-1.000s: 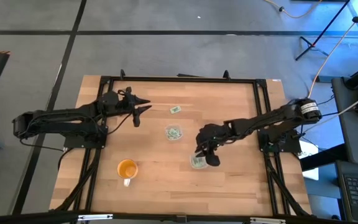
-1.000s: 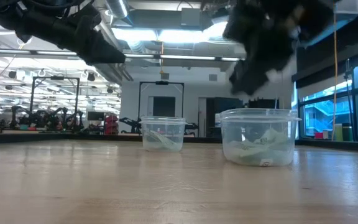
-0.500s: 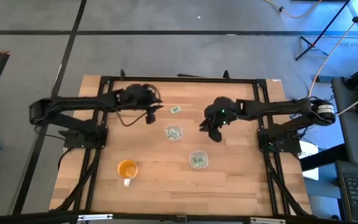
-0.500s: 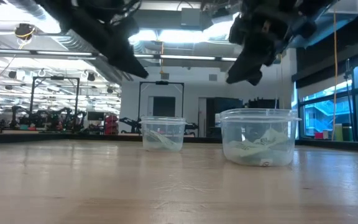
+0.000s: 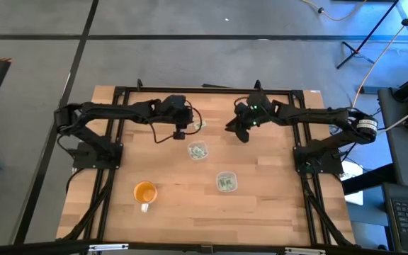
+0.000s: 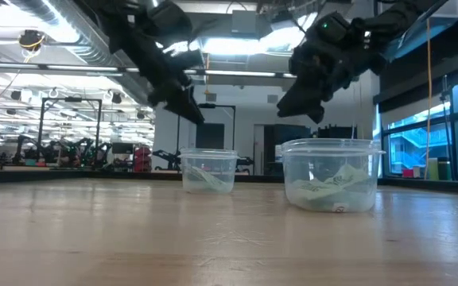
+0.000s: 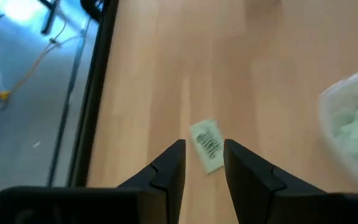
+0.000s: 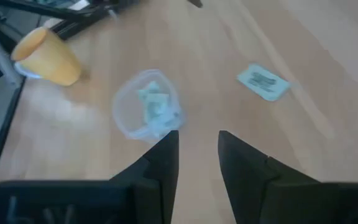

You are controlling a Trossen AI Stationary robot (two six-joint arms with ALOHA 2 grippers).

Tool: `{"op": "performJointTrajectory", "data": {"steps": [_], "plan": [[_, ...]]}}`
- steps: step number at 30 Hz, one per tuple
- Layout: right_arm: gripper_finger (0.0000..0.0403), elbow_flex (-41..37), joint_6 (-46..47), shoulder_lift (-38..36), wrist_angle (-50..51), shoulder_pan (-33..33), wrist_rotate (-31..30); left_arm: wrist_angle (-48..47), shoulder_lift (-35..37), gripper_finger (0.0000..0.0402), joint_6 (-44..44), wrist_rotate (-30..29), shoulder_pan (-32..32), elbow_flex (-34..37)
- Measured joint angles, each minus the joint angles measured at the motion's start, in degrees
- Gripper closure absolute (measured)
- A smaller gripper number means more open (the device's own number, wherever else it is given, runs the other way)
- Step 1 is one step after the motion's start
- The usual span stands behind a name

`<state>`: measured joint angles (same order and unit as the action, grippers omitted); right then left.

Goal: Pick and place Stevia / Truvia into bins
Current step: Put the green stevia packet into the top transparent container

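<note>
One pale green-and-white packet [image 5: 200,125] lies flat on the wooden table near its far edge; it also shows as the packet [image 7: 207,145] and the packet [image 8: 263,82]. Two clear cups stand upright and hold packets: the farther cup [image 5: 197,151] [image 6: 207,170] and the nearer cup [image 5: 226,182] [image 6: 330,174]. My left gripper [image 5: 179,133] [image 7: 202,149] hangs open just left of the loose packet, fingers pointing down at it from above the table. My right gripper [image 5: 234,129] [image 8: 197,138] is open in the air to the packet's right.
An orange cup with a handle [image 5: 144,192] [image 8: 45,48] stands near the table's near-left part. The black frame rail [image 5: 204,90] runs along the far edge, close behind both grippers. Bare wood lies across the near half and the right side.
My left gripper has swung from the table's left side toward the right, ending beside the loose packet with its fingers tipped downward. My right gripper has left the spot above the nearer cup and travelled toward the far edge. Cups and loose packet have stayed put.
</note>
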<state>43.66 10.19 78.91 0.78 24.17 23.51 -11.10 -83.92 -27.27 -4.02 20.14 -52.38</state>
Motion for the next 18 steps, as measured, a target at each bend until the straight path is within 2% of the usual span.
{"op": "performJointTrajectory", "data": {"steps": [4, 10, 13, 18], "plan": [[0.0287, 0.0, 0.0, 1.7, -0.2, 1.7, 0.1, 0.1, -2.5, 0.0297, -3.3, -4.5, 0.2, 0.0], [0.0287, 0.0, -0.2, 3.3, -1.4, 2.0, 0.1, 2.7, -7.7, 0.0297, -7.3, -5.0, 1.5, 0.0], [0.0287, 0.0, -0.2, 3.5, -1.3, 2.0, 0.1, 2.7, -10.1, 0.0297, -12.0, -5.5, 1.9, 0.0], [0.0287, 0.0, -0.2, 3.5, -1.1, 2.0, 0.1, 3.2, -12.3, 0.0295, -19.1, -13.7, 0.9, 0.0]]}}
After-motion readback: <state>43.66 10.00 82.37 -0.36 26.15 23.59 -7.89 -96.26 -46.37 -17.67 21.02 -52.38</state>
